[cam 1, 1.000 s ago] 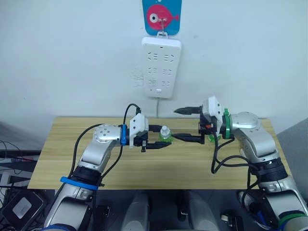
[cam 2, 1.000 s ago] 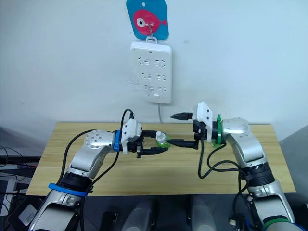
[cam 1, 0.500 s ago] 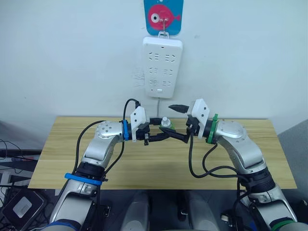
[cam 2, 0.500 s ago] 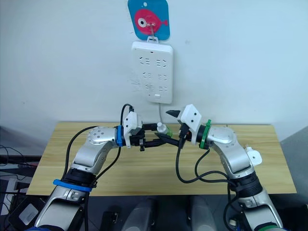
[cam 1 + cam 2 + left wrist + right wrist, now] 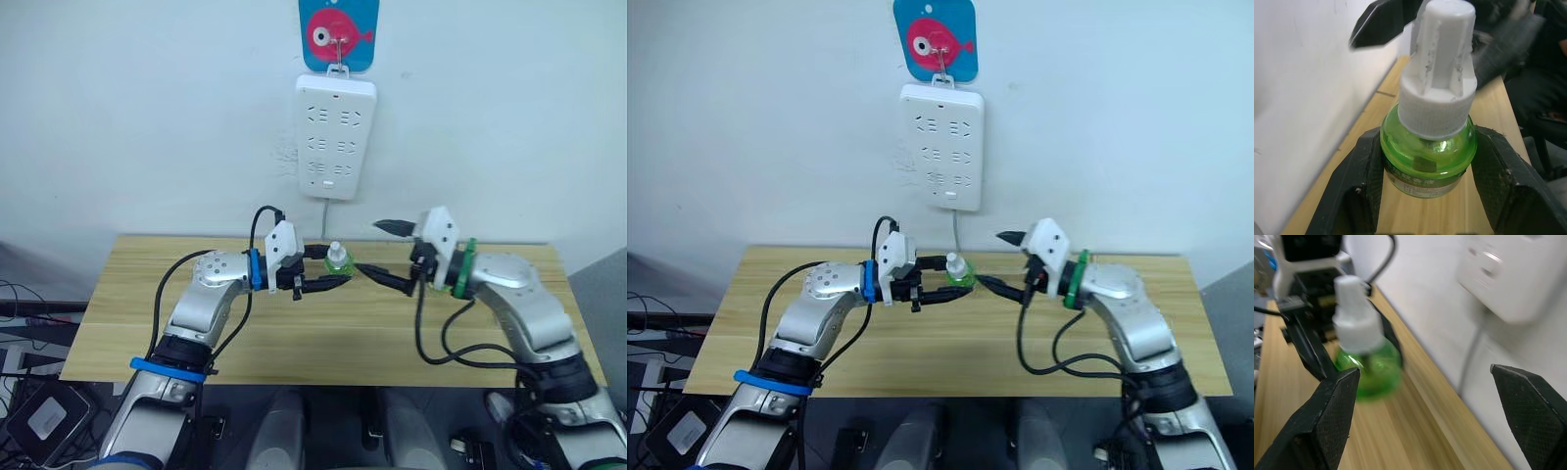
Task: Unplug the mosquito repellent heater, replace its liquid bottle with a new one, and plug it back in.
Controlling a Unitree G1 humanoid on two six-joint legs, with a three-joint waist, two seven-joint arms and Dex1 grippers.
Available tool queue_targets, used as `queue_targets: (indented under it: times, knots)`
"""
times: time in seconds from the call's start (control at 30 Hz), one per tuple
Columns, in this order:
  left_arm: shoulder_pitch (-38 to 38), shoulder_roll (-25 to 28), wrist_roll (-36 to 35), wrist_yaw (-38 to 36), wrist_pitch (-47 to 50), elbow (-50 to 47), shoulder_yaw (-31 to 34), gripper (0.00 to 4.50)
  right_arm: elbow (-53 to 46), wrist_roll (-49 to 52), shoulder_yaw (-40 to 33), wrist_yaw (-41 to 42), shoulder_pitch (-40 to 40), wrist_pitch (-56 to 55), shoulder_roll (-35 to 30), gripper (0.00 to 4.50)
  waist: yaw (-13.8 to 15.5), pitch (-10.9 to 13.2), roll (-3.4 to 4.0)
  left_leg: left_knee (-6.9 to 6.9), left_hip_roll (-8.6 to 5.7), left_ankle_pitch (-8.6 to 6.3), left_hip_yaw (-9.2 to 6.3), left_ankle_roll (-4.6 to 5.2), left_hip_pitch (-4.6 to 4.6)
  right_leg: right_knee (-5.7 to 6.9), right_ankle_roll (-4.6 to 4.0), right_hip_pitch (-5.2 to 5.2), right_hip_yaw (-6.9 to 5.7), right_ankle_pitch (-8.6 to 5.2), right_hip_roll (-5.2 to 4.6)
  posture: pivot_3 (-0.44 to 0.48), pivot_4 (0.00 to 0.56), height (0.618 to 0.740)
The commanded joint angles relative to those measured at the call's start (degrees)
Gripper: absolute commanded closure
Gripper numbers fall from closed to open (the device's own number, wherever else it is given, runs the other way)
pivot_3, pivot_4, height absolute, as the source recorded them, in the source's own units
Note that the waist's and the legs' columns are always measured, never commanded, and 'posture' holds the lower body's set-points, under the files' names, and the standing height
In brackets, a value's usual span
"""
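Observation:
The new one (image 5: 338, 260), a small green bottle with a white cap, stands upright between the fingers of my left gripper (image 5: 336, 267), which is shut on its body near the table's back edge. The left wrist view has the bottle (image 5: 1427, 152) clamped between both black pads. My right gripper (image 5: 369, 247) hangs open just to the right of the bottle, apart from it. One fingertip is above cap height and the other is lower, about level with the bottle's body. In the right wrist view the bottle (image 5: 1364, 350) sits beyond the open fingers. The heater is out of view, and a second green bottle shows partly beneath my right gripper's wrist.
A long white power strip (image 5: 336, 135) hangs on the wall above the table's middle, under a blue fish hook (image 5: 338, 34), its cord dropping behind the wooden table (image 5: 323, 338). Black cables trail from both arms.
Half a second ago my right gripper's open fingers reached in around the bottle's cap. They have drawn back to the right. The left gripper still holds the bottle in about the same place.

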Motion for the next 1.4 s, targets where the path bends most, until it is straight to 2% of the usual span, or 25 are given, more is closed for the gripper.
queue_targets:
  times: [0.03,0.27,0.43,0.7,0.9,1.07,1.17,1.23,1.4]
  knots:
    - [-0.2,-0.04,-0.55,-0.11,-0.53,-2.3,0.24,2.27,-5.17,3.7,0.48,1.67,0.3,0.93,0.72,0.05,-0.32,-0.01,0.0,0.0,0.04,0.0,0.02,0.0,0.01,0.02,0.0,0.0,-0.01,0.0,0.02,0.071,0.216,0.74]
    - [-1.13,-0.78,-0.25,-0.11,-0.75,-1.71,-0.1,2.27,-2.65,-0.97,6.36,-3.85,-3.14,-0.41,8.04,0.05,-0.62,-0.07,-0.01,0.02,0.04,0.0,0.03,0.0,0.02,0.04,0.0,0.0,-0.01,0.0,0.02,0.074,0.214,0.74]
    - [-0.62,-0.65,-0.31,-0.26,-0.58,-2.45,-0.23,2.27,1.53,-4.67,7.42,-7.39,-5.15,-2.31,11.07,0.05,-0.63,-0.1,-0.02,0.02,0.0,0.0,0.0,-0.01,0.01,0.01,0.0,-0.01,0.0,0.0,0.01,0.076,0.215,0.74]
    - [-0.58,-0.49,-0.29,-0.21,-0.54,-2.13,-0.06,2.27,1.16,-3.95,3.48,-4.32,-3.81,-2.81,5.58,0.05,-0.57,-0.1,-0.02,0.01,-0.02,0.0,0.0,0.0,-0.01,0.01,0.0,-0.02,0.0,0.0,0.0,0.072,0.223,0.74]
    - [-1.11,-0.52,-0.22,-0.23,-1.06,-1.03,0.05,2.27,-3.57,4.04,0.24,1.15,-1.44,1.07,0.89,0.05,-0.6,-0.1,-0.02,0.01,-0.02,0.0,0.02,0.0,-0.01,0.01,0.0,-0.02,0.01,0.0,0.0,0.057,0.228,0.74]
    - [-1.86,-0.74,0.12,-0.46,-1.68,0.15,0.03,2.27,-6.4,10.05,0.53,0.22,-1.2,6.92,3.33,0.05,-1.1,-0.1,-0.02,0.01,0.04,0.0,0.03,0.0,0.01,0.05,0.0,-0.01,-0.01,0.0,0.01,0.057,0.229,0.74]
    - [-2.0,-0.83,0.09,-0.46,-1.52,-0.01,-0.07,2.27,-6.54,9.05,1.72,-2.1,-2.35,7.67,5.54,0.66,-1.12,-0.1,-0.02,0.02,0.05,0.0,0.04,0.0,0.02,0.06,0.0,-0.01,-0.01,0.0,0.01,0.058,0.231,0.74]
    - [-1.81,-0.71,0.02,-0.5,-1.36,-0.35,-0.09,2.27,-6.9,8.52,2.56,-2.91,-2.7,7.96,6.46,1.32,-1.08,-0.1,-0.02,0.03,0.03,0.0,0.03,0.0,0.01,0.05,0.0,-0.01,0.0,0.0,0.01,0.061,0.233,0.74]
    - [-1.55,-0.49,0.0,-0.63,-1.37,-0.48,-0.07,2.27,-6.53,7.48,4.19,-3.97,-3.19,7.77,7.59,1.32,-1.06,-0.1,-0.02,0.02,0.0,0.0,0.0,0.0,0.0,0.02,0.0,-0.01,0.0,0.0,0.0,0.063,0.235,0.74]
